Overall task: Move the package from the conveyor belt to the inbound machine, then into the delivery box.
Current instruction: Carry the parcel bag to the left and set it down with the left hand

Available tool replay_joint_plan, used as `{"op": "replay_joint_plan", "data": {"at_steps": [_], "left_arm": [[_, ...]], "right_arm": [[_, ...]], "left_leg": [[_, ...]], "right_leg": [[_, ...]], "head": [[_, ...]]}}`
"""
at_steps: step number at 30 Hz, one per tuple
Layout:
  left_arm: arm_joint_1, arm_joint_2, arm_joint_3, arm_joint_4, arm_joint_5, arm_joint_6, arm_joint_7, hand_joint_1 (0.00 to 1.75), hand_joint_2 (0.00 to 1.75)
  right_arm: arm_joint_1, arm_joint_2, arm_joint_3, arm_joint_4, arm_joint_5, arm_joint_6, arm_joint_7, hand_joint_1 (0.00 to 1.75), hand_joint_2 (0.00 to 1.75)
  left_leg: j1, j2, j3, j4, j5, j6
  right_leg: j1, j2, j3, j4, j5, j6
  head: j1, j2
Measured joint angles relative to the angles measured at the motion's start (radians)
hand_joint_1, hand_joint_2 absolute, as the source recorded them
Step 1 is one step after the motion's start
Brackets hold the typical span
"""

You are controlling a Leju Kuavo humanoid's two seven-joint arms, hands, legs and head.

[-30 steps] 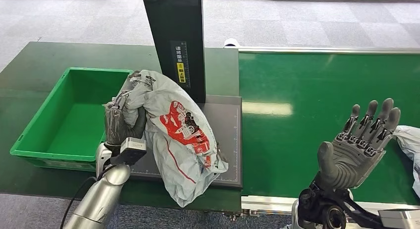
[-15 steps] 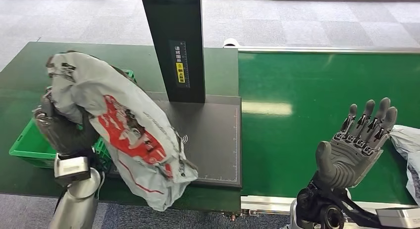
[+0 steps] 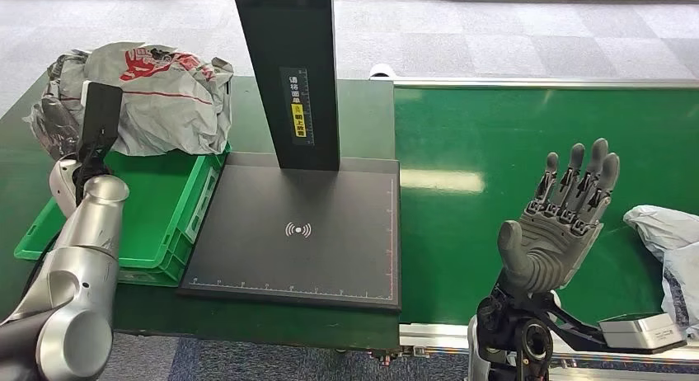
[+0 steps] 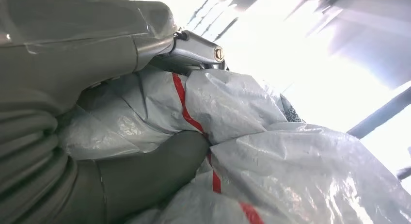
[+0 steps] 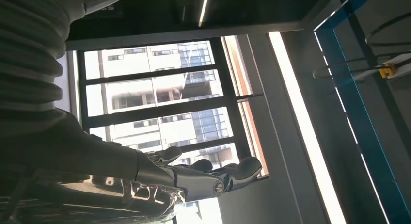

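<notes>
The grey plastic package (image 3: 161,96) with red print hangs over the far end of the green delivery box (image 3: 148,208), and my left hand (image 3: 56,125) grips it from the left side. In the left wrist view the thumb (image 4: 145,175) presses into the crinkled grey bag (image 4: 291,175). The inbound machine's black scan plate (image 3: 301,232) lies bare under its black upright post (image 3: 284,68). My right hand (image 3: 560,220) is raised with its palm toward me over the green conveyor belt (image 3: 527,142), fingers spread and holding nothing; those fingers (image 5: 194,178) also appear in the right wrist view.
Another grey-white package (image 3: 672,249) lies on the belt at the right edge, close to my right hand. The green table (image 3: 25,158) stretches left of the box. Grey carpet floor lies beyond the table.
My left hand has carried the package up and away from the scan plate, to above the far end of the green box. My right hand drifted slightly left, and the belt package moved further in.
</notes>
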Motion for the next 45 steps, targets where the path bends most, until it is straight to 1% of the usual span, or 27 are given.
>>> {"op": "replay_joint_plan", "data": {"at_steps": [2, 6, 9, 17, 22, 29, 33, 35, 39, 45], "left_arm": [[-0.025, 0.000, 0.006, 0.060, -0.034, 0.001, 0.056, 1.75, 1.75], [-0.059, -0.013, 0.011, 0.138, -0.093, 0.002, 0.139, 1.75, 1.75], [-0.072, -0.025, 0.011, 0.168, -0.119, 0.002, 0.169, 1.75, 1.75], [-0.075, -0.047, 0.015, 0.200, -0.198, 0.002, 0.218, 1.75, 1.75], [-0.075, -0.056, 0.016, 0.216, -0.261, 0.002, 0.276, 1.75, 1.75], [-0.075, -0.059, 0.022, 0.227, -0.305, 0.003, 0.354, 1.74, 1.75], [-0.075, -0.057, 0.036, 0.227, -0.353, 0.003, 0.451, 1.75, 1.75], [-0.075, -0.051, 0.053, 0.227, -0.363, 0.003, 0.484, 1.75, 1.75], [-0.075, -0.036, 0.088, 0.227, -0.373, 0.003, 0.492, 1.75, 1.75], [-0.075, -0.029, 0.109, 0.227, -0.374, 0.003, 0.492, 1.75, 1.75]], "right_arm": [[-0.005, 0.000, 0.003, 0.014, 0.003, 0.003, 0.000, 0.00, 1.75], [-0.015, 0.000, 0.008, 0.046, 0.007, 0.005, 0.000, 0.00, 1.75], [-0.020, 0.000, 0.011, 0.063, 0.008, 0.004, 0.000, 0.00, 1.75], [-0.025, 0.000, 0.020, 0.096, 0.016, 0.004, 0.000, 0.00, 1.75], [-0.028, 0.000, 0.022, 0.118, 0.016, 0.014, 0.000, 0.00, 1.75], [-0.031, 0.000, 0.022, 0.141, 0.022, 0.016, 0.000, 0.00, 1.75], [-0.031, 0.000, 0.022, 0.150, 0.025, 0.019, 0.000, 0.00, 1.75], [-0.031, 0.000, 0.022, 0.153, 0.027, 0.019, 0.000, 0.00, 1.75], [-0.032, 0.000, 0.022, 0.155, 0.029, 0.017, 0.000, 0.00, 1.75], [-0.032, 0.000, 0.022, 0.155, 0.030, 0.016, 0.000, 0.00, 1.75]], "left_leg": [[0.000, 0.000, -0.001, 0.000, 0.000, 0.000], [0.000, 0.000, -0.003, 0.000, 0.000, 0.000], [0.000, 0.000, -0.003, 0.000, 0.000, 0.000], [0.000, 0.000, -0.004, 0.000, 0.000, 0.000], [0.000, 0.000, -0.005, 0.000, 0.000, 0.000], [0.000, 0.000, -0.005, 0.000, 0.000, 0.000], [0.000, 0.000, -0.005, 0.000, 0.000, 0.000], [0.000, 0.000, -0.005, 0.000, 0.000, 0.000], [0.000, 0.000, -0.005, 0.000, 0.000, 0.000], [0.000, 0.000, -0.006, 0.000, 0.000, 0.000]], "right_leg": [[0.000, 0.000, -0.002, 0.000, 0.000, 0.000], [0.000, 0.000, -0.004, 0.000, 0.000, 0.000], [0.000, 0.000, -0.004, 0.000, 0.000, 0.000], [0.000, 0.001, -0.005, 0.000, 0.000, 0.000], [0.000, 0.001, -0.005, 0.000, 0.000, 0.000], [0.000, 0.001, -0.005, 0.000, 0.000, 0.000], [0.000, 0.001, -0.005, 0.000, 0.000, 0.000], [0.000, 0.001, -0.006, 0.000, 0.000, 0.000], [0.000, 0.001, -0.006, 0.000, 0.000, 0.000], [0.000, 0.001, -0.006, 0.000, 0.000, 0.000]], "head": [[0.000, 0.000], [0.000, 0.000], [0.000, 0.000], [0.000, 0.000], [0.000, 0.000], [0.000, 0.000], [0.000, 0.000], [0.000, 0.000], [0.000, 0.000], [0.000, 0.000]]}}
